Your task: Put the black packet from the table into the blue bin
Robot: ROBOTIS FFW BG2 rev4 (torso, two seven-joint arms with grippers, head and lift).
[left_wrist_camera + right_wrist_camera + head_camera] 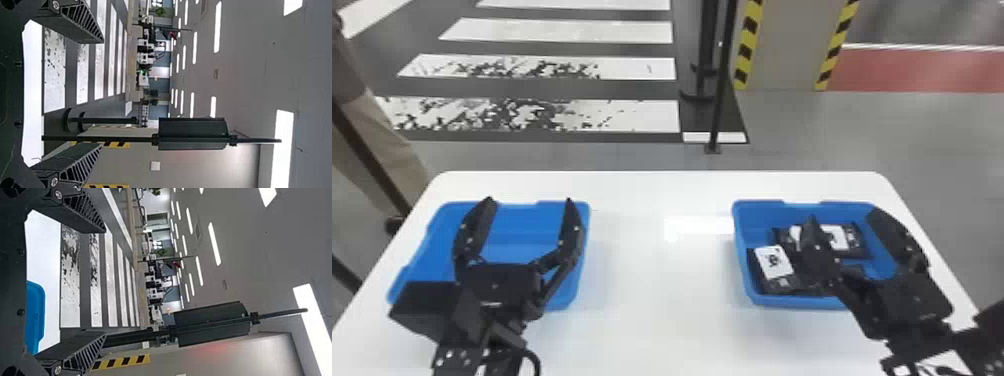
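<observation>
Packets (854, 242) in bin (762, 215) near right edge of bench (657, 300); you're likely done. Left end effector (529, 200), right end effector (843, 215): wide open, empty.

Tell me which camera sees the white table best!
The head view. It looks down on the table, with both far corners and both blue bins in sight. The left wrist view catches a white strip of it, and the right wrist view catches a strip plus part of a blue bin.

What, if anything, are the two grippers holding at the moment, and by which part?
Nothing is held: the left gripper and the right gripper both stand open, with nothing between their fingers.
</observation>
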